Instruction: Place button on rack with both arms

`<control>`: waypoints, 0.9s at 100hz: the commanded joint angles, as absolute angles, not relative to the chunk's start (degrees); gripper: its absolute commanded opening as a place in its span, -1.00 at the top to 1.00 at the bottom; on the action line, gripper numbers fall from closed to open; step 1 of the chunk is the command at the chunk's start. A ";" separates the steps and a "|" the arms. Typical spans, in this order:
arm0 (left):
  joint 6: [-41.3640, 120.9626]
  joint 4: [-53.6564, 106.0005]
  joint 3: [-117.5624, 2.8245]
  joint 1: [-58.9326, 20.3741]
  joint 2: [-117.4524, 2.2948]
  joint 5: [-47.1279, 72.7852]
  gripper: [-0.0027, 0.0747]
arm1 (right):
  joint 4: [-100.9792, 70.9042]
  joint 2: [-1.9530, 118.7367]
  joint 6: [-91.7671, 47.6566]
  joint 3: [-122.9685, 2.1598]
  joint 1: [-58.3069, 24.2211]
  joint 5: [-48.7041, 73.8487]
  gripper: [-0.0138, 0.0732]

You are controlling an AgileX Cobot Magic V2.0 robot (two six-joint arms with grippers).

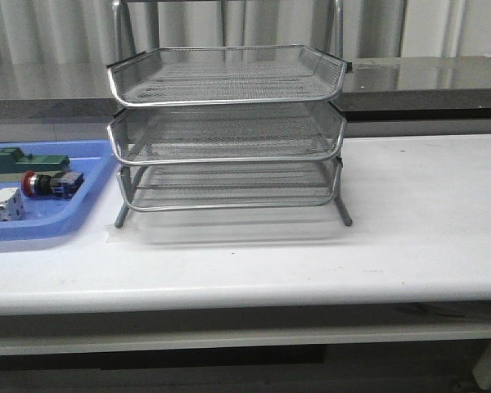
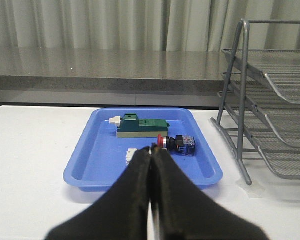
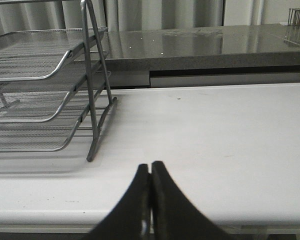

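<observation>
Nothing is being held yet: the left gripper (image 2: 151, 165) is showing its jaws pressed together with nothing between them, and the right gripper (image 3: 150, 175) is likewise closed and empty, so the first risk is a descent onto the button (image 1: 51, 184) with jaws that are not parted, which would probably just shove it along the blue tray (image 1: 74, 214). The button is lying on its side in that tray, to the left of the rack (image 1: 227, 135), its red cap pointing away from the rack; a rounded cap and a short body are likely making for a slippery, rolling grasp. Crowding is adding to this: the green block part (image 2: 142, 127) is sitting just behind the button, and the white block part (image 1: 3, 205) is lying just in front of it, nearer the table's front edge, so a wide approach could be knocking either one. The tray's raised wall nearest the rack could also be catching a low-carried load. The rack's three mesh tiers are all standing empty, stacked closely, so the gaps between them look tight for a bulky gripper, and a nudge might be sliding the whole rack on its thin legs.
</observation>
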State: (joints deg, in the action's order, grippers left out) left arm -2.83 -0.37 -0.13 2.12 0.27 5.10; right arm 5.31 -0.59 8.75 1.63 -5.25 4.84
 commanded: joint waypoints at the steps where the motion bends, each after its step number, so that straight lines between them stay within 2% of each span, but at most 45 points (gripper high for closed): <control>1: -3.43 0.00 3.00 1.89 1.97 0.34 0.99 | 5.79 -1.72 8.52 0.51 -4.96 0.32 0.84; 69: -3.43 0.00 3.00 1.89 1.97 0.34 0.99 | 5.79 -1.72 8.52 0.51 -4.96 0.32 0.84; 90: -3.43 0.00 3.00 1.89 1.97 0.34 0.99 | 5.38 -1.72 8.64 0.00 -5.02 -5.79 0.84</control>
